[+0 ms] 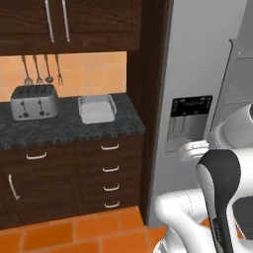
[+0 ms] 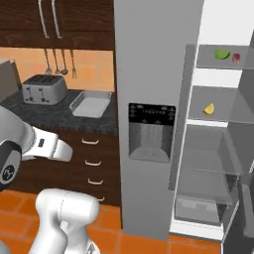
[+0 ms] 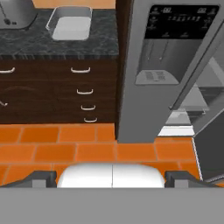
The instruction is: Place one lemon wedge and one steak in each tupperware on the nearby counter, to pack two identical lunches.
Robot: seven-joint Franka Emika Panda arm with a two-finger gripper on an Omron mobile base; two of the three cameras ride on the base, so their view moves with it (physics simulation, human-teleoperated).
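Yellow caught the eye first: a lemon wedge point(image 2: 209, 108) sat on a middle shelf point(image 2: 218, 120) of the open fridge, well off to the right of the jaws. One shelf higher lay a yellow-green wedge point(image 2: 222, 54) with a red-pink steak point(image 2: 236, 57) just beside it, the two close but apart as far as could be told. Over on the desk point(image 1: 59, 129), ahead of the jaws and to their left, a light-grey tupperware point(image 1: 97, 109) stood with nothing in it, its raised rim showing plainly in the hand view point(image 3: 70, 22) too. Left of that tray, near it but not touching, sat a silver toaster point(image 1: 33, 102), with utensils point(image 1: 40, 69) hanging on the orange tiled wall behind. Dark brown drawers with silver handles point(image 1: 110, 168) ran beneath the speckled stone. Between desk and open shelves stood the grey fridge door with its black dispenser panel point(image 2: 150, 131). And the jaws point(image 3: 112, 177) themselves? Spread wide, fingertips point(image 3: 41, 177) far apart at the bottom of the hand view, holding nothing, hanging at about counter height over the orange floor tiles point(image 3: 87, 151) and facing the fridge door. White arm point(image 1: 217, 197) rose at the lower right of the left base view.
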